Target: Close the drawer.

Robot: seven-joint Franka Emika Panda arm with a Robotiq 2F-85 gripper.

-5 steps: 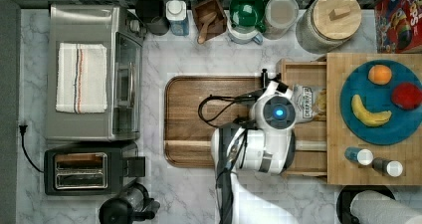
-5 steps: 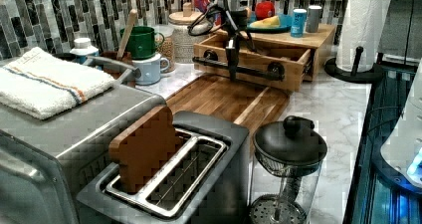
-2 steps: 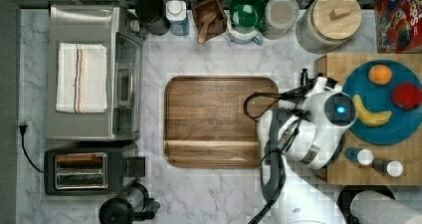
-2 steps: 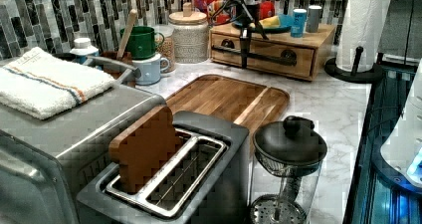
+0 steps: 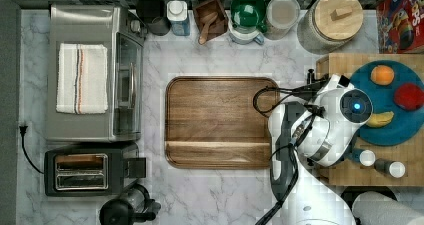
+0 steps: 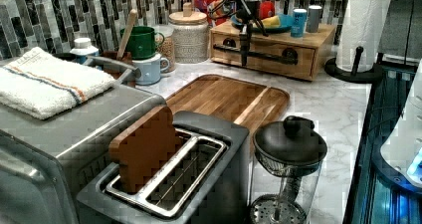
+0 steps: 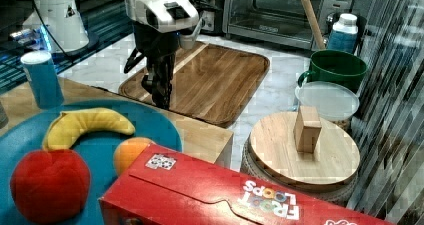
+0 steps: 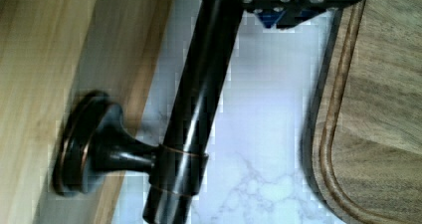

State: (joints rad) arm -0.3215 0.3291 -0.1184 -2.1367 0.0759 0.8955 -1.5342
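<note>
The drawer (image 6: 268,46) sits pushed into the light-wood block (image 6: 323,35), its front flush with the block's face in the left view. Its long black bar handle (image 6: 278,58) runs across that front. My gripper (image 6: 244,37) hangs right at the handle, near the end on the left view's left. In the wrist view the handle (image 8: 199,99) stands just off the drawer front (image 8: 35,84) on a round mount, and the bar passes close beside my gripper (image 8: 298,0). In the top view my arm (image 5: 330,120) covers the block's edge on the top view's left.
A brown cutting board (image 5: 220,122) lies on the marble counter beside the drawer. A blue plate (image 5: 395,110) of fruit and small shakers rest on the block. Jars and mugs (image 5: 247,10) line the back wall. A toaster oven (image 5: 92,72), toaster and paper towel roll (image 6: 366,27) stand around.
The drawer stood pulled out over the cutting board's edge one second ago. It has slid into the block, and my arm moved with it toward the top view's right.
</note>
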